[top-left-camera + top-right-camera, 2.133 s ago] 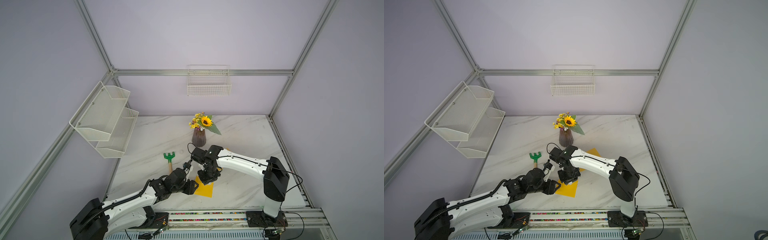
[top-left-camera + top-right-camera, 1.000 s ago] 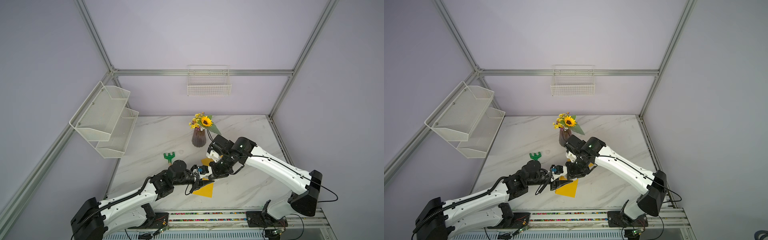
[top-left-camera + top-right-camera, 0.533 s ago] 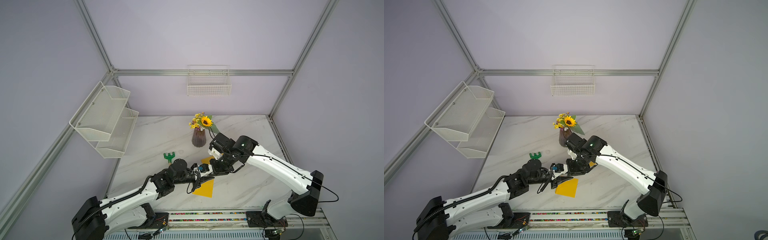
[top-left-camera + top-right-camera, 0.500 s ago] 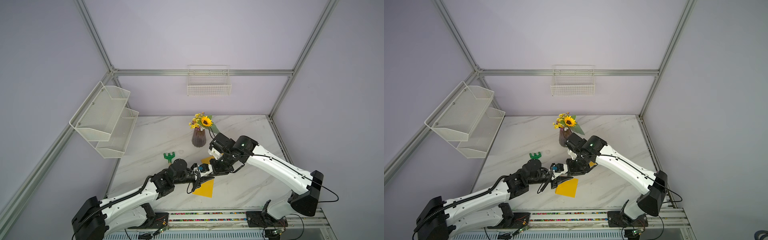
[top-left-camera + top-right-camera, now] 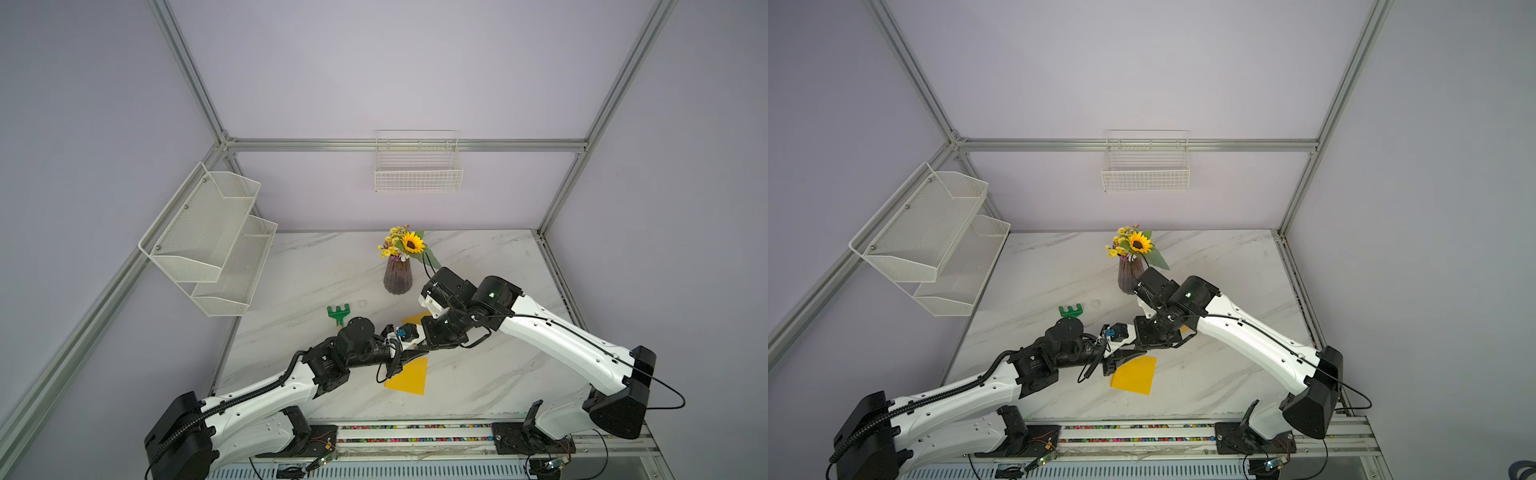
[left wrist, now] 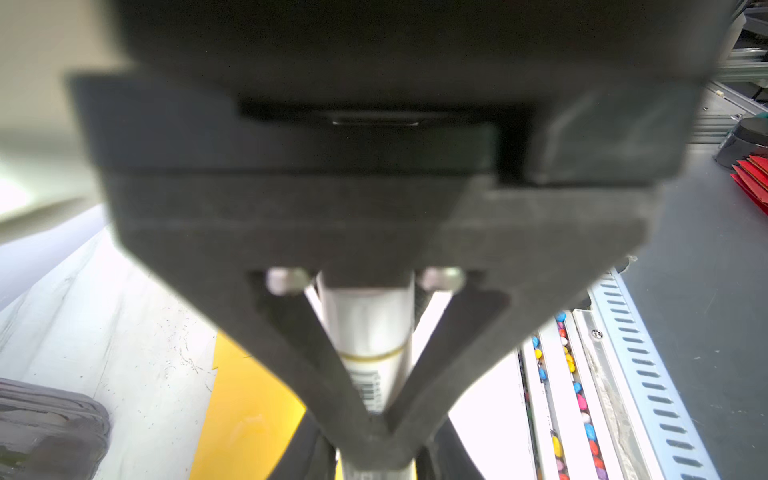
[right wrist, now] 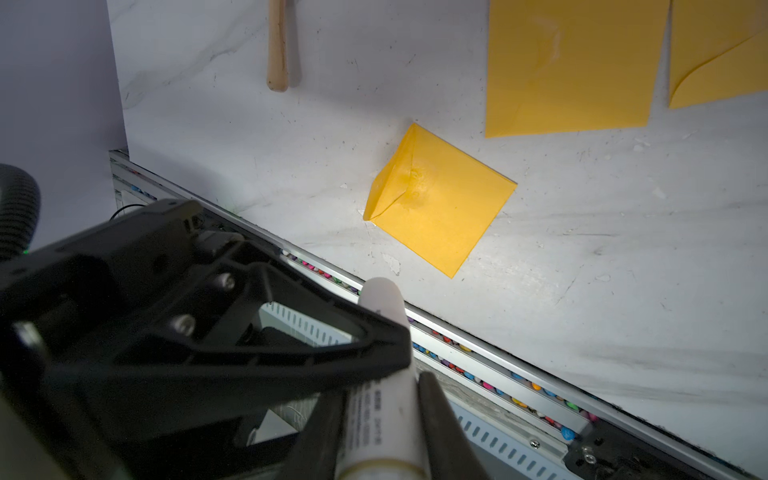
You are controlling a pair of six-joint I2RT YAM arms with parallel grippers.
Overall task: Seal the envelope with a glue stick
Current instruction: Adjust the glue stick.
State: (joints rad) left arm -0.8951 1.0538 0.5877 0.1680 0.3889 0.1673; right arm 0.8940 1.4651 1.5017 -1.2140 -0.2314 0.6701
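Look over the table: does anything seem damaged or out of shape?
Yes: the small yellow envelope near the front rail is damaged. Its paper is dented and creased toward one corner, puckered rather than flat, while the larger envelope nearby looks much smoother.

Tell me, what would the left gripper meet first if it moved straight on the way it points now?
Most likely the right gripper: the left gripper points at it, and both hold the same white plastic glue stick. Depth is unclear from above.

White, labelled glue stick point(image 7: 388, 407) held aloft; yellow envelope point(image 5: 409, 376) lies flat nearby.
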